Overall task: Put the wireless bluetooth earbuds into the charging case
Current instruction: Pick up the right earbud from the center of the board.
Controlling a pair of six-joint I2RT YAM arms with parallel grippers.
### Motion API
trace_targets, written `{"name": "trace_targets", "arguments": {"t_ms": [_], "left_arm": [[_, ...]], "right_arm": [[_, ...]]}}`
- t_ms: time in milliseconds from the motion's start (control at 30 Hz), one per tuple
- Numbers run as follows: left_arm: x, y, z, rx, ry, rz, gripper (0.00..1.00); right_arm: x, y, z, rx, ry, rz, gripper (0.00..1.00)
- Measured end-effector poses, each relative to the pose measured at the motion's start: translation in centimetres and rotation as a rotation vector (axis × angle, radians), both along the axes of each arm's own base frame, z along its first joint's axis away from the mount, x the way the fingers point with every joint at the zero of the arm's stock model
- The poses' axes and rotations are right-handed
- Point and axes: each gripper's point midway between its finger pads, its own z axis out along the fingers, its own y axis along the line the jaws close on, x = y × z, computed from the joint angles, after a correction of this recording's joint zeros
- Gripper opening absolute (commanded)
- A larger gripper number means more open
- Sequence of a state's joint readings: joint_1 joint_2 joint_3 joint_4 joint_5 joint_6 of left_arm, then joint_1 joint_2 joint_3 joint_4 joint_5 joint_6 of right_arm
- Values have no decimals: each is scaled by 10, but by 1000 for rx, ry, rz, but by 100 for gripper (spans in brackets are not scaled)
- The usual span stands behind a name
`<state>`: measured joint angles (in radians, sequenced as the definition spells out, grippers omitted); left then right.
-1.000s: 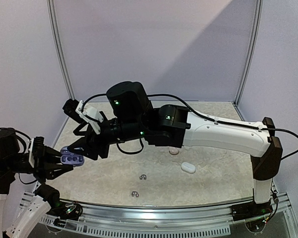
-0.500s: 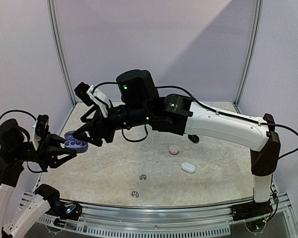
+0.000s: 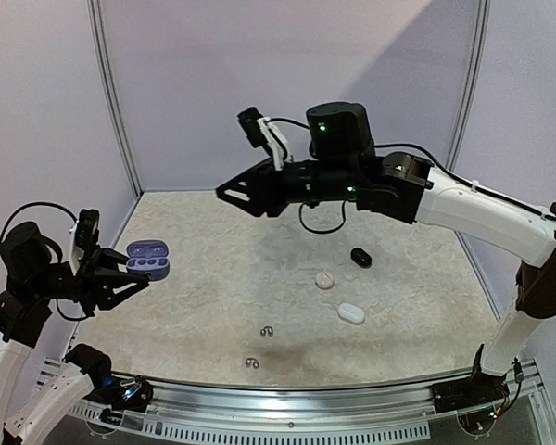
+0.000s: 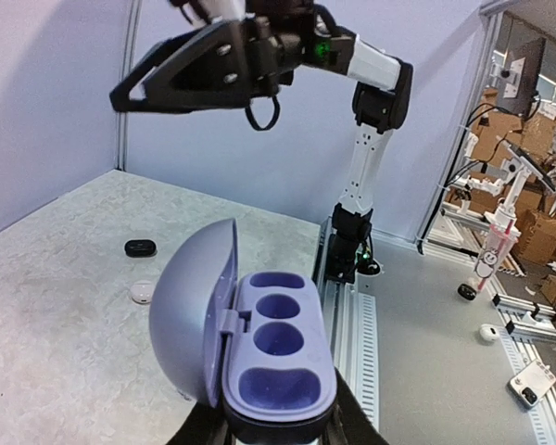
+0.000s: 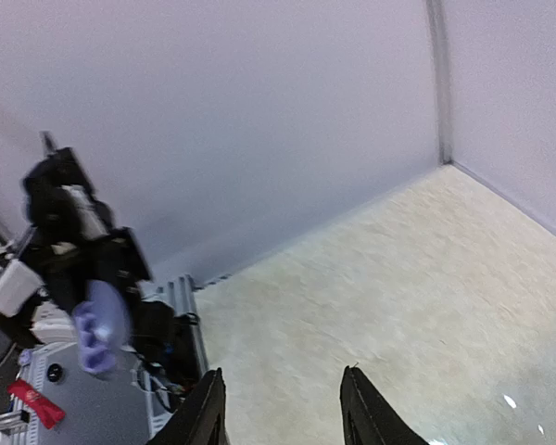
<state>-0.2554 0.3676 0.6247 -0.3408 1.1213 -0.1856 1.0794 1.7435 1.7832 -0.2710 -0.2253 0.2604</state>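
- charging case (image 3: 148,260) held in the left tool (image 3: 130,278), raised above the left edge of the counter (image 3: 195,306).
- right tool (image 3: 230,195) high over the counter's rear middle, well apart from the charging case, to its right.
- rear case (image 3: 360,257) on the counter right of centre; round piece (image 3: 325,279) near it, front-left; near case (image 3: 351,313) in front of both.
- first earbud (image 3: 267,331) left of the near case; second earbud (image 3: 252,362) in front of it, near the front edge.
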Motion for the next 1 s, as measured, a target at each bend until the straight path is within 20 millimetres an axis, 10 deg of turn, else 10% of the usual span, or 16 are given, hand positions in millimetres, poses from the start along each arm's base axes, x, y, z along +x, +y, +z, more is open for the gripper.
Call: {"name": "trace_targets", "arguments": {"t_ms": [233,500,1000], "left_arm": [[-5,1,-8,29,-38,-8,0],[-31,5,-24,113,-222,-79,0],[-49,7,-43,167,-335,-138,0]], "right_arm": [[78,-28,-128,-333,184,-212,49],[67,-23,-303,-745,285,-99,45],[51,-43,-369,-907,308,-14,37]]}}
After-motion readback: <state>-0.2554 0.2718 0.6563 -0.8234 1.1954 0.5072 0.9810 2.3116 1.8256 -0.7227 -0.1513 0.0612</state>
